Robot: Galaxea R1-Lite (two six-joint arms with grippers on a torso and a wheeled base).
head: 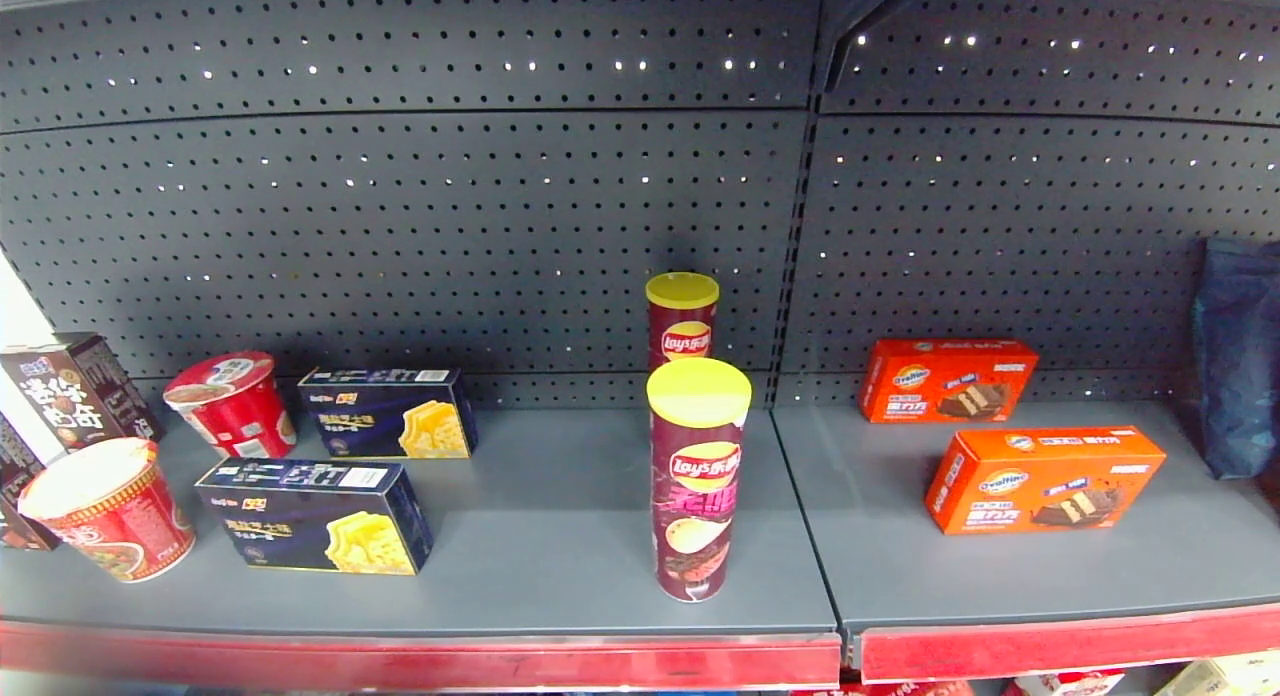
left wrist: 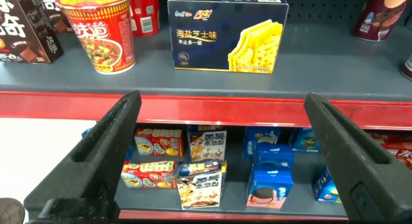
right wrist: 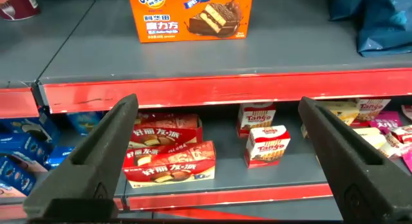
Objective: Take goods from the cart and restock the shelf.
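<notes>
Two chip cans with yellow lids stand upright near the middle of the grey shelf, one near the front edge and the other straight behind it, by the perforated back panel. To their left lie two dark blue cracker boxes, a front one and a back one, set one behind the other and apart. Two red noodle cups stand further left, the front cup near the shelf edge and the back cup just beside the back blue box. A dark brown box stands at the far left. How many more stand beside it cannot be told.

On the right half of the shelf lie two orange wafer boxes, a front one and a back one, well apart from the cans. A blue bag leans at the far right end.

The left tool is spread wide with nothing between its fingers. It sits in front of the shelf's red front strip, below the front blue box and the front noodle cup. The right tool is likewise spread wide and empty, in front of the red strip below the front orange box. Behind it, on the lower shelf, two red boxes stand one behind the other, with two small red-and-white boxes beside them.
</notes>
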